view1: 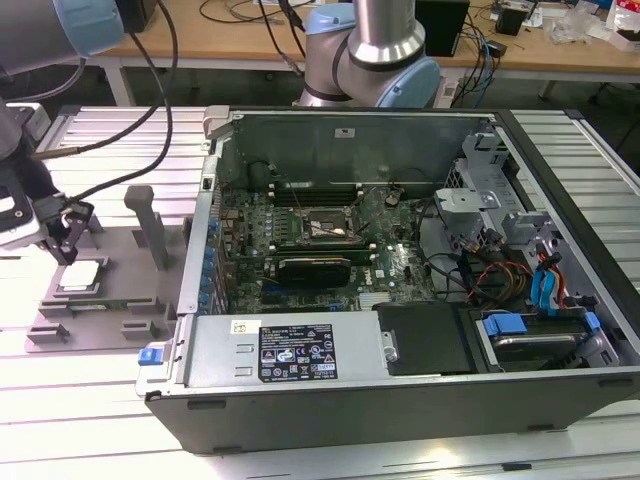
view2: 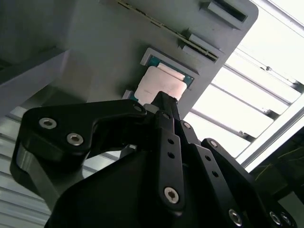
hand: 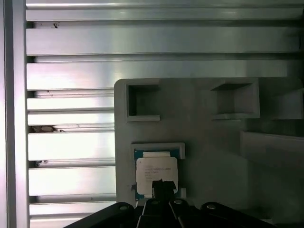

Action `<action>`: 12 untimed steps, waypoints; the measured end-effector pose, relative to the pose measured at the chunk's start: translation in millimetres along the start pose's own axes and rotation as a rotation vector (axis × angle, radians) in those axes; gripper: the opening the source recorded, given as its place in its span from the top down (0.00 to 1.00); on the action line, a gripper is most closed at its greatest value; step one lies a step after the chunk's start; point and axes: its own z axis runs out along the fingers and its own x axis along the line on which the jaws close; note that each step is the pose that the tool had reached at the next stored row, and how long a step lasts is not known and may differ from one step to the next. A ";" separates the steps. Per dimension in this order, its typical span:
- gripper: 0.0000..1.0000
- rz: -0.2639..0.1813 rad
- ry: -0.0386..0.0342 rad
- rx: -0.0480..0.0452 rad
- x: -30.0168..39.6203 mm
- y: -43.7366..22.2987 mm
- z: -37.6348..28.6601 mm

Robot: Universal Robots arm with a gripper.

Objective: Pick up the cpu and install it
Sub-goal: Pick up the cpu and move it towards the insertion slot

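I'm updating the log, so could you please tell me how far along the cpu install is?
Nothing looks done yet: the cpu lies in its tray pocket. In hand: the gripper hovers close over it. Left: the lift and seating it in the socket.

Silver arm [view1: 385, 25] with pale-blue joint caps [view1: 410, 85] at twelve o'clock in the exterior view; black cables [view1: 150, 110]; matte black gripper [view2: 161, 97], silver screws [view2: 171, 194].

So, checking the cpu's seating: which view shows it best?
The first wrist view: the cpu faces the camera in its tray pocket, gripper at one edge. The second wrist view shows it slanted; the exterior view, distant.
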 end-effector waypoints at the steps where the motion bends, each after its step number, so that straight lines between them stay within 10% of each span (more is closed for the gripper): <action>1: 0.89 -0.003 -0.0009 -0.0001 0.4 -0.1 1.1; 12: 0.89 -0.019 -0.0071 -0.0007 1.9 -0.9 10.3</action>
